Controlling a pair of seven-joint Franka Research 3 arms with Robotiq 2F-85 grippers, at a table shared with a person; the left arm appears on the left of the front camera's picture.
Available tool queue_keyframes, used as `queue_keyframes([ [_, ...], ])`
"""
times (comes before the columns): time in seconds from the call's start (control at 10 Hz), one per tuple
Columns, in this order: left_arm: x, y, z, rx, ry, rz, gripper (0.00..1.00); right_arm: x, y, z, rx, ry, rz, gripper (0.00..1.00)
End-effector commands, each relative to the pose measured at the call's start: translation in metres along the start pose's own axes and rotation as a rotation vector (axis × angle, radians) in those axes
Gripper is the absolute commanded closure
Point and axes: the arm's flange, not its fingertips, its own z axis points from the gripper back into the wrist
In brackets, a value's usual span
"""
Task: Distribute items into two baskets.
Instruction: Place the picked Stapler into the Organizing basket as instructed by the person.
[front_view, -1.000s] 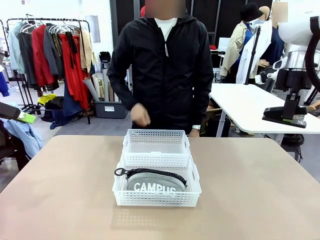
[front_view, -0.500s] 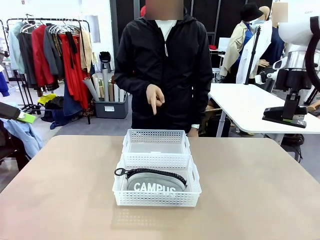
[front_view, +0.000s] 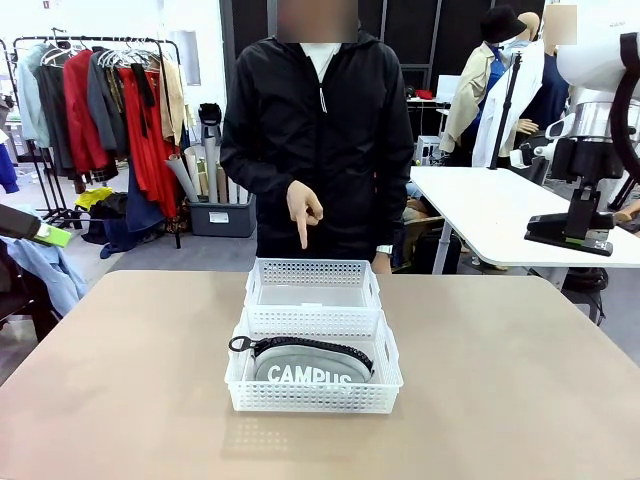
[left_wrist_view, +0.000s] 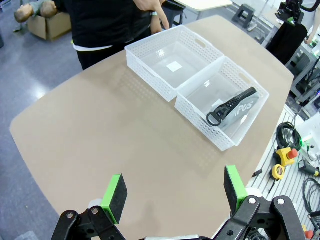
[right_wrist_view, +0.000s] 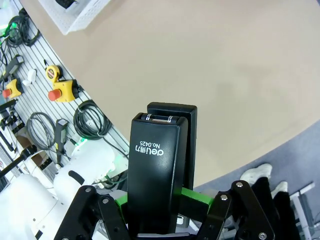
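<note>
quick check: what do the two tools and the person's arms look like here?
Both tools are black linkage fingers with green pads: left tool, right tool. Right arm has a white shell and black cabling. The person wears a black zip jacket with long sleeves, and a wristwatch.

A tan table (front_view: 520, 380) with rounded corners carries two white baskets set end to end and touching at its middle: the far basket (front_view: 313, 283) near the person's edge, the near basket (front_view: 313, 395) just in front of it.
</note>
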Motion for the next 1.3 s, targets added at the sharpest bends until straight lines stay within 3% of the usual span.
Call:
queue_keyframes([
  [0.0, 0.001, 0.002, 0.0, -0.011, -0.021, -0.016, 0.0, 0.0, 0.001, 0.002, -0.002, -0.004, -0.006, 1.0],
  [0.9, 0.001, 0.002, 0.0, -0.011, -0.021, -0.016, 0.0, 0.0, 0.0, 0.0, 0.0, 0.0, 0.0, 1.0],
  [1.2, 0.001, 0.002, 0.0, -0.011, -0.021, -0.016, 0.0, 0.024, -0.028, 0.006, 0.049, -0.012, 0.073, 1.0],
])
